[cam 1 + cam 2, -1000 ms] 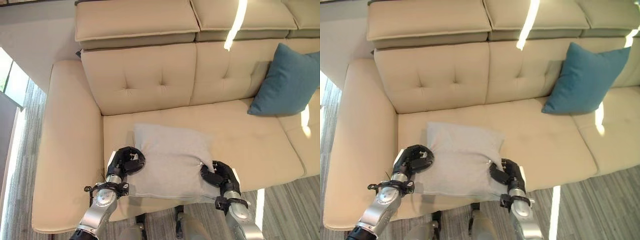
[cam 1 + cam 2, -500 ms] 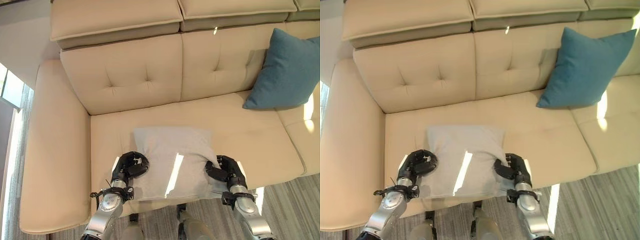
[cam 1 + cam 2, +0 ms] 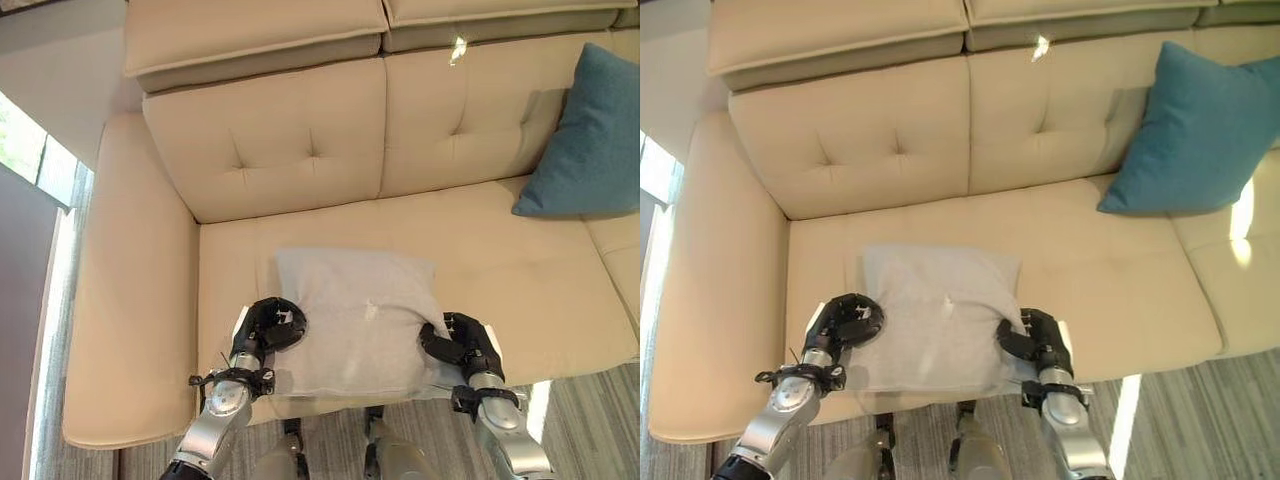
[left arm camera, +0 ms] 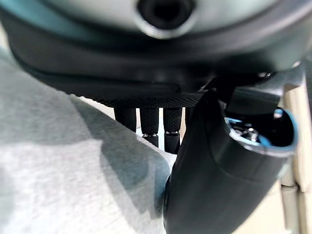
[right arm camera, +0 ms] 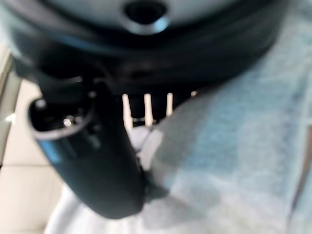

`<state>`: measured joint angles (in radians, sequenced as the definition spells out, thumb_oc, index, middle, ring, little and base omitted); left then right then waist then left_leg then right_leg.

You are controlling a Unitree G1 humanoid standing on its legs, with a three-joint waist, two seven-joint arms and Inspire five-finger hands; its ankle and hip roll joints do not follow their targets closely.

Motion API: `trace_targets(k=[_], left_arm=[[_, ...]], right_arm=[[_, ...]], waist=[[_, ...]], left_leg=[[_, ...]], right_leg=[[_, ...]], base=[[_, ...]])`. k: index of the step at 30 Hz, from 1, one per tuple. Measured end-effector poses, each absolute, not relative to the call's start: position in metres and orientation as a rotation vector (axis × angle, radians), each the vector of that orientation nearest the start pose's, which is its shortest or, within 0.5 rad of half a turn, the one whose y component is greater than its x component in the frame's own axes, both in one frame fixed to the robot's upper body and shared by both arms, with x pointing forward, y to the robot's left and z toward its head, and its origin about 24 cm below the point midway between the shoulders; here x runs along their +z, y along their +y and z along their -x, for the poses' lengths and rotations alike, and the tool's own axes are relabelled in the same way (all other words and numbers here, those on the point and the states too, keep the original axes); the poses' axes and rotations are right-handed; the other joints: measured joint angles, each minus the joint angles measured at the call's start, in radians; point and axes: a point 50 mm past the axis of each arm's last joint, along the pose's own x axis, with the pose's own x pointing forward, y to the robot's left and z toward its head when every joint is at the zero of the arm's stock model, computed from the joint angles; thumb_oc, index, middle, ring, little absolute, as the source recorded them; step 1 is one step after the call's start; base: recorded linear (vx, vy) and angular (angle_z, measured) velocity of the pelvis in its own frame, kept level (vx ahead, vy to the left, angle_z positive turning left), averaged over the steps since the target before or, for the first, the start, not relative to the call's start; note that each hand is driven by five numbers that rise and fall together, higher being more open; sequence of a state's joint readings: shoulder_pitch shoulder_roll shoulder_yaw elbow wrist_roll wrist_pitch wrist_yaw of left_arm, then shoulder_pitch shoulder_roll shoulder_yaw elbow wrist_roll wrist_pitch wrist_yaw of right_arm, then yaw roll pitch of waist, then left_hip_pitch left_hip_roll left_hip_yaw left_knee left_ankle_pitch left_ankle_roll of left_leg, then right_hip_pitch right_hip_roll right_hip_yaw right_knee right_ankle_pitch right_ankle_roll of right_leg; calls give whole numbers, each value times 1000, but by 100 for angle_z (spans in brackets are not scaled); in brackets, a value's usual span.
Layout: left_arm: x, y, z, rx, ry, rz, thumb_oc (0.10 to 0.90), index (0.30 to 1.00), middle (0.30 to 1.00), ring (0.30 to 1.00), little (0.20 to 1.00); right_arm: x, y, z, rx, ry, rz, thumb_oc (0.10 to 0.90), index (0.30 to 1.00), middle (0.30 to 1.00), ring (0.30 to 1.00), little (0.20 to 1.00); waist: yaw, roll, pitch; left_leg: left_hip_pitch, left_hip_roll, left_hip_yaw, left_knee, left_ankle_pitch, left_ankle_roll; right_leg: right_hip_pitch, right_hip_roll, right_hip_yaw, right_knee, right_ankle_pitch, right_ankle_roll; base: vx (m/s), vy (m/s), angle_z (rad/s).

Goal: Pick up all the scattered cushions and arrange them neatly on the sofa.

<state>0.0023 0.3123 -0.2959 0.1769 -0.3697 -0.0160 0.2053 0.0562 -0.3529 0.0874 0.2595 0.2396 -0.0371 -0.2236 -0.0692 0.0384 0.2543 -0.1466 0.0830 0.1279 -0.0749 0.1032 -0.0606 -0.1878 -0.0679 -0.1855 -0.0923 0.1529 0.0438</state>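
I pinch the grey cushion [image 3: 355,320] by its two sides, my left hand [image 3: 268,328] curled on the left edge, my right hand [image 3: 462,345] on the right one. It hangs above the sofa [image 3: 520,270] seat, the blue cushion [image 3: 1200,125] propped at 2 o'clock.

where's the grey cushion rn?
In the left eye view the grey cushion hangs above the sofa seat at its front edge, gripped by the left hand and right hand.

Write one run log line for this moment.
grey cushion: held above sofa seat | left hand: gripping | right hand: gripping | blue cushion: against backrest
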Motion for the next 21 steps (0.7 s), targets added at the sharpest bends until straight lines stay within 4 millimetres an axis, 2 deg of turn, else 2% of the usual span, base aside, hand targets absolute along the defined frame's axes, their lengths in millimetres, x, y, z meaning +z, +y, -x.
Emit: trace_targets(k=[5, 8, 11, 17, 19, 21], left_arm=[[-4, 173, -241, 11, 240, -15, 400, 300, 300, 300, 300], [0, 177, -245, 18, 224, -35, 400, 300, 300, 300, 300], [13, 175, -258, 22, 166, -63, 400, 300, 300, 300, 300], [70, 166, -302, 96, -53, -95, 400, 300, 300, 300, 300], [97, 162, -317, 117, -154, -87, 400, 300, 300, 300, 300], [112, 159, -328, 135, -195, -98, 400, 300, 300, 300, 300]], right_arm=[[-12, -221, -234, -192, 258, 167, 400, 300, 300, 300, 300], [-5, -217, -242, -187, 224, 179, 400, 300, 300, 300, 300], [9, -214, -257, -201, 161, 204, 400, 300, 300, 300, 300], [67, -203, -303, -265, -72, 276, 400, 300, 300, 300, 300], [97, -202, -318, -297, -178, 300, 400, 300, 300, 300, 300], [113, -201, -327, -318, -229, 315, 400, 300, 300, 300, 300]], waist=[[5, -45, -2], [14, -55, -4], [32, -56, -4], [46, -52, -2], [56, -41, 5], [57, -27, 12]], left_leg=[[-2, -7, -1, -8, -1, 2], [-23, -7, -3, -7, -1, 2], [-77, -8, -8, 0, 6, 4], [-216, -9, -35, -6, 54, -1], [-257, -8, -41, -13, 71, -3], [-269, -9, -52, -13, 76, -4]], right_leg=[[-5, -7, -1, 0, -2, 2], [-26, -7, -2, 0, -2, 3], [-73, -6, -3, 0, 4, 4], [-201, -7, -32, 0, 27, -1], [-243, -6, -34, 0, 46, -13], [-251, -6, -42, 0, 48, -16]], base=[[0, 0, 1], [-36, -11, 0], [-80, -9, 3], [-40, 9, 11], [-28, 0, 8], [-9, 2, 11]])
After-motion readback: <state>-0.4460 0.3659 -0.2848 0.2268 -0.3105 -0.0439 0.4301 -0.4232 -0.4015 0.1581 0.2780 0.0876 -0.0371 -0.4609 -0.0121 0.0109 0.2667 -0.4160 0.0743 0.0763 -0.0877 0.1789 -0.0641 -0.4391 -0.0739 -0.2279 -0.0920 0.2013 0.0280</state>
